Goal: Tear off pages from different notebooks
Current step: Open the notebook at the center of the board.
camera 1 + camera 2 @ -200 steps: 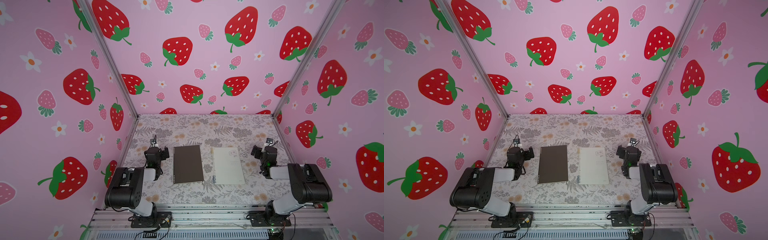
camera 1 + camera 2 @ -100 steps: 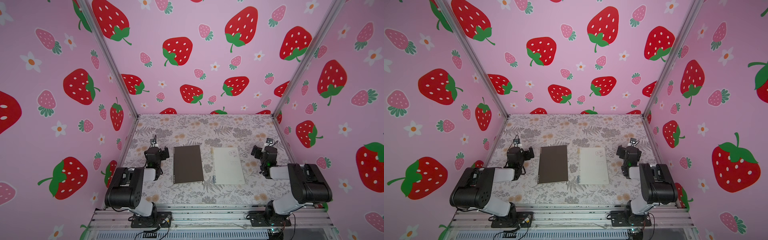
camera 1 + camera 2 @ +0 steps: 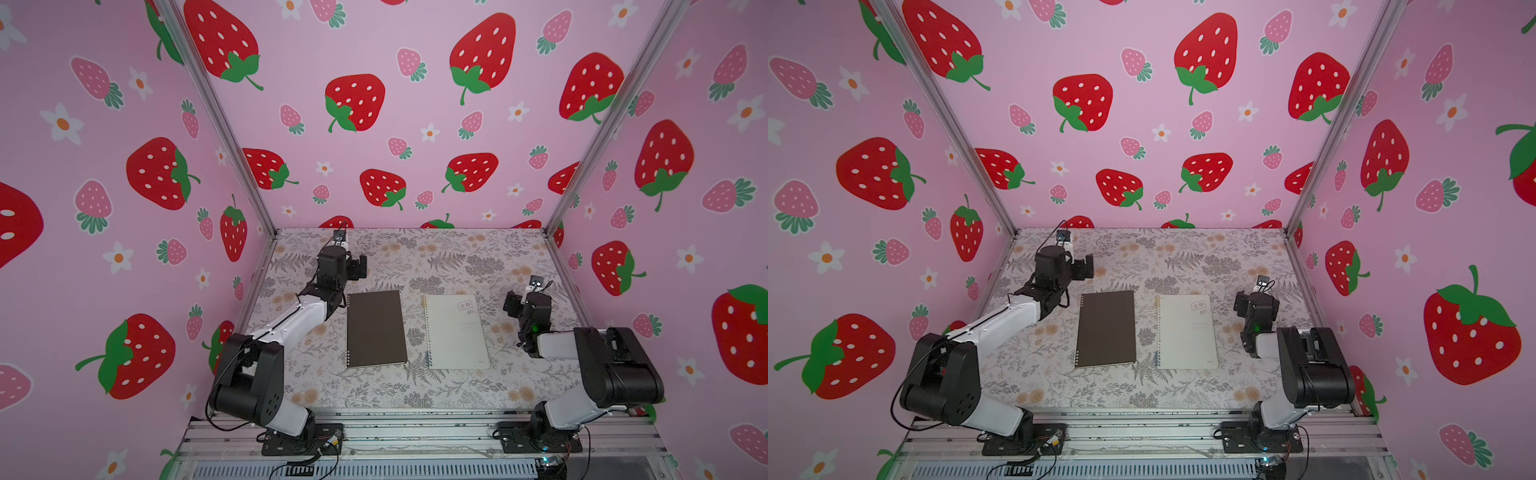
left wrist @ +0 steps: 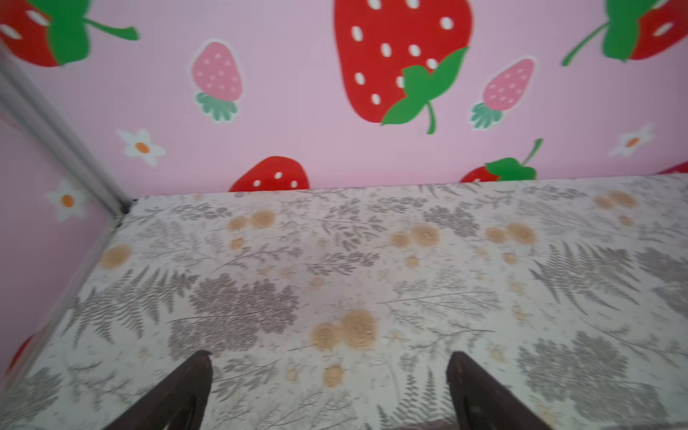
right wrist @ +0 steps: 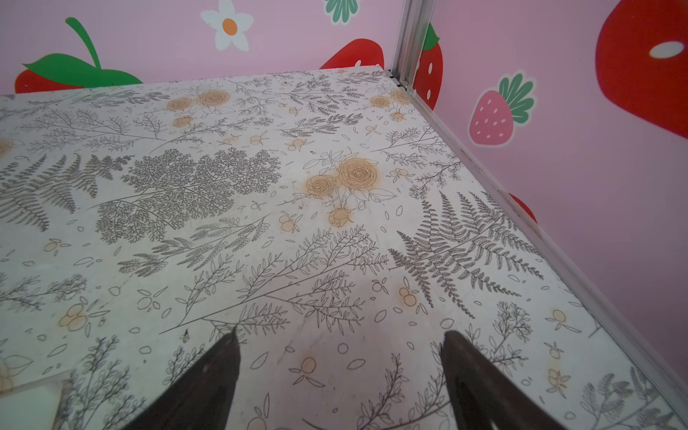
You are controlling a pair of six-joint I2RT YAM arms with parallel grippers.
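Dark notebook (image 3: pixel 376 328), cream notebook (image 3: pixel 456 332), both closed.

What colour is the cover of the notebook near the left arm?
That notebook is plain dark brown-grey, clearest in a top view.

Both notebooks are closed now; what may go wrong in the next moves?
The dark notebook and the cream notebook lie flat on the table and nothing holds them, so lifting a cover may push the whole book.
The cream notebook's spiral faces the dark notebook, so its opened cover may fall onto it.
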